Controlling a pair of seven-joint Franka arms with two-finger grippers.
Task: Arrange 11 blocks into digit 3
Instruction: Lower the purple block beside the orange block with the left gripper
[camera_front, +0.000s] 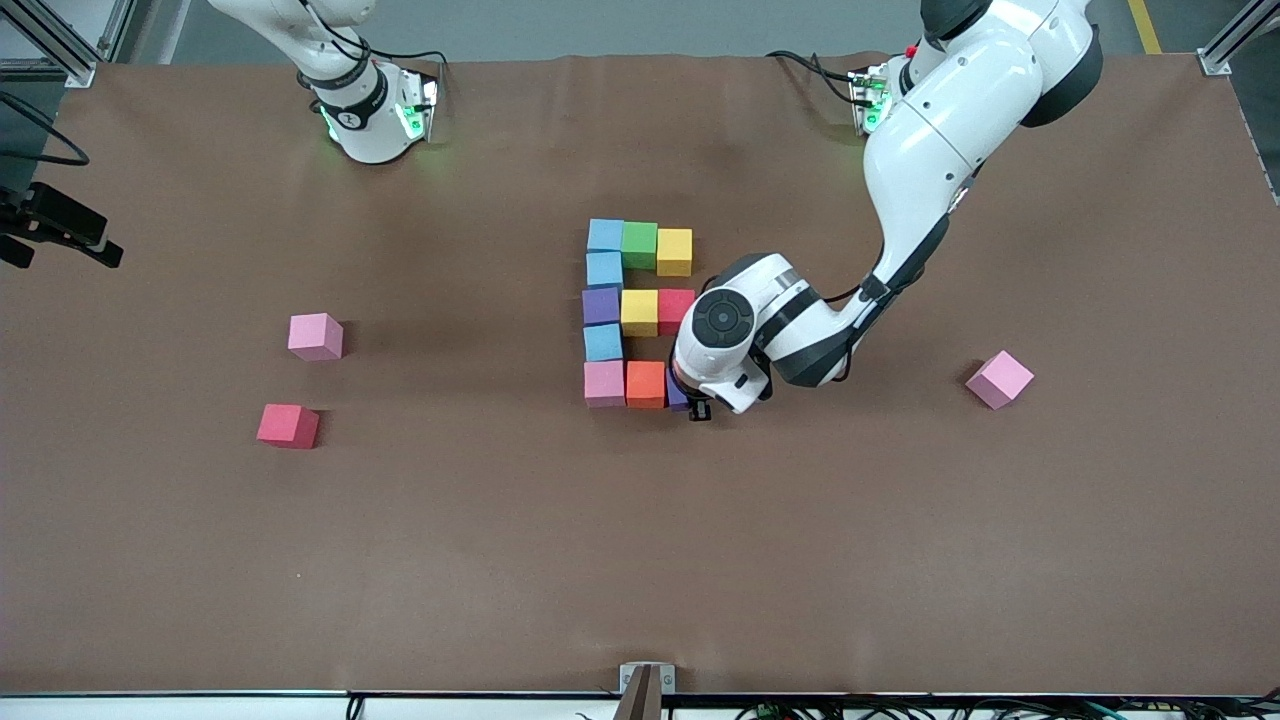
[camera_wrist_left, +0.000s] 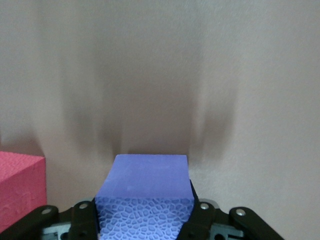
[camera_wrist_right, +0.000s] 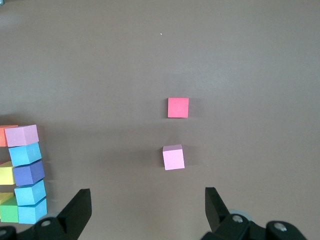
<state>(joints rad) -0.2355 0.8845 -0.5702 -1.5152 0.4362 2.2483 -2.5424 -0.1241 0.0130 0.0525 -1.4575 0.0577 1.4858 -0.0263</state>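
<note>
The digit 3 is a figure of touching blocks: a blue, green and yellow bar farthest from the camera, a purple, yellow and red bar in the middle, and single blue blocks linking the bars. The nearest bar has a pink block and an orange block. My left gripper is shut on a purple-blue block, low at that bar's end beside the orange one. A reddish block stands next to it with a small gap. My right gripper waits open above the table, holding nothing.
Loose blocks lie apart from the figure: a pink block and a red block toward the right arm's end, and another pink block toward the left arm's end. The left arm's forearm hangs over the figure's open side.
</note>
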